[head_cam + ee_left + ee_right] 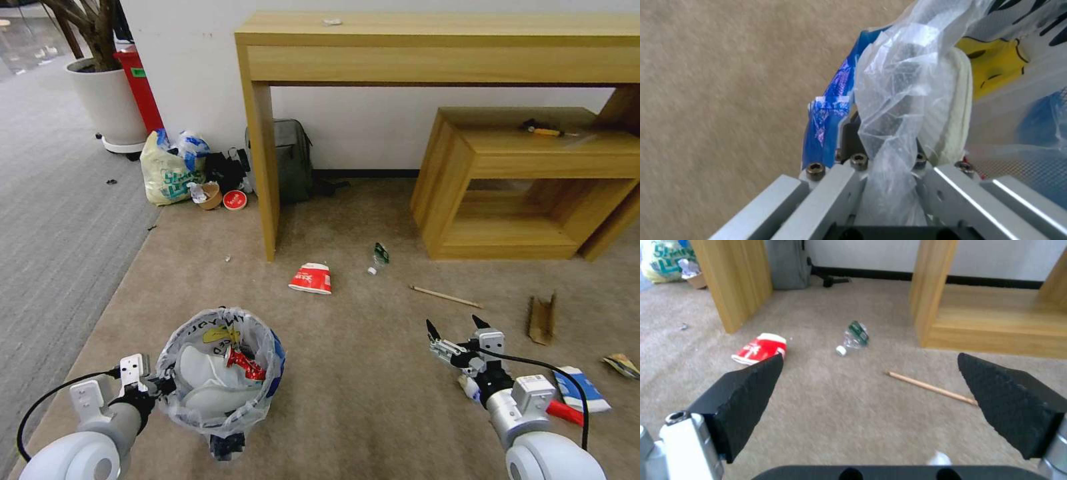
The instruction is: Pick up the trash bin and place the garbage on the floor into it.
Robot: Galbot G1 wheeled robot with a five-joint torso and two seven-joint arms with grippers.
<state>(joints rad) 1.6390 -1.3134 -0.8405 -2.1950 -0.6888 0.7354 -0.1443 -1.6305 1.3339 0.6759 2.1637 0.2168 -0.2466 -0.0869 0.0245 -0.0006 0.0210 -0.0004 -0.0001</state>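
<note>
The left gripper (159, 385) is clamping the bag-lined rim of the trash bin (220, 363) and holding it at the robot's left over the beige carpet (373, 387); in the left wrist view its fingers are pinching the crinkled plastic liner (893, 110). A white slipper (210, 380) and a crushed red can (245, 365) are lying inside the bin. Farther ahead on the carpet, a red-and-white paper cup (311, 278), a small bottle (379, 258) and a wooden stick (445, 297) are lying apart from one another. The right gripper (460, 328) is hovering low with its jaws spread wide and nothing between them. A cardboard scrap (541, 319) is resting beyond it, a blue-and-white cup (581, 389) just beside the right arm.
</note>
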